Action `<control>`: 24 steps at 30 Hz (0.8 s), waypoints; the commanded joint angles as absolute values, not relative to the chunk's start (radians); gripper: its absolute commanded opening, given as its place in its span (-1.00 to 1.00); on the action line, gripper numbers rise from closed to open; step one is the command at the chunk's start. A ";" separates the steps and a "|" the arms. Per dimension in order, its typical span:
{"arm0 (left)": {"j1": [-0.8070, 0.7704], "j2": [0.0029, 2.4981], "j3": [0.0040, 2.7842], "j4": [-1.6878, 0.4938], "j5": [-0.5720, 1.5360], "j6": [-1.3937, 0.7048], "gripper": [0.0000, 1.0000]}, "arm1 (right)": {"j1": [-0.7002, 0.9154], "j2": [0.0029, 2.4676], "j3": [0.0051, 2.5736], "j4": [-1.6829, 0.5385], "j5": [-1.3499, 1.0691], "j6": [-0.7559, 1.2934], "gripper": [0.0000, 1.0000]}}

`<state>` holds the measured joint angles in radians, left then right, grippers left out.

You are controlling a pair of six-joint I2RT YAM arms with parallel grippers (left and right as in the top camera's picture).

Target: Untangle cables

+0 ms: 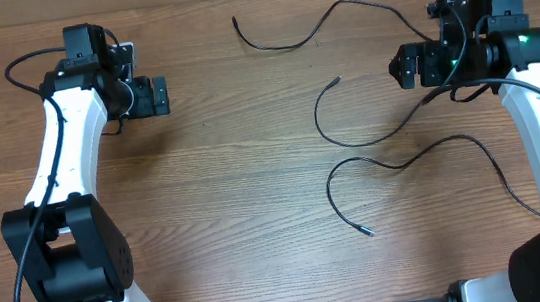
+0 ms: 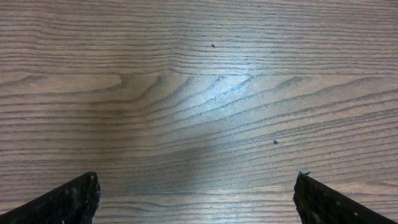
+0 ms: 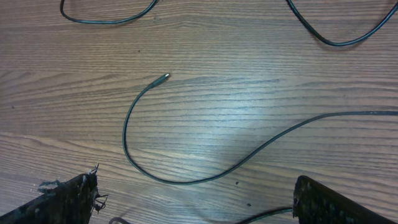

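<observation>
On the right half of the counter (image 1: 242, 174), three black cables (image 3: 205, 179) lie apart: the far cable (image 1: 317, 28), the middle cable (image 1: 365, 144) and the near cable (image 1: 402, 165), none crossing. I read them as spread to keep each clear of the others. Both the left fingers (image 2: 68, 202) and the right fingers (image 3: 329, 202) stand wide, holding nothing; the left pair hangs over bare counter, well apart from them.

Overhead, close right wrist — same cables (image 3: 125, 134)
</observation>
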<state>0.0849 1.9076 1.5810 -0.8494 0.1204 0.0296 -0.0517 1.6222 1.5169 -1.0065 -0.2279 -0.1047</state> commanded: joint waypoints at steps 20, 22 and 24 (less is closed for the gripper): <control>0.020 1.370 1.363 -0.633 0.101 0.091 0.99 | -0.050 1.618 1.542 -1.002 -0.221 -0.106 1.00; 0.000 1.301 1.279 -0.560 0.101 0.091 0.98 | -0.050 1.618 1.542 -1.002 -0.221 -0.106 1.00; -0.010 1.230 1.189 -0.475 0.106 0.091 0.99 | -0.050 1.618 1.542 -1.002 -0.221 -0.106 1.00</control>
<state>0.0071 1.3083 1.2945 -0.5320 0.1055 0.0635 -0.0517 1.6222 1.5169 -1.0058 -0.2279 -0.1051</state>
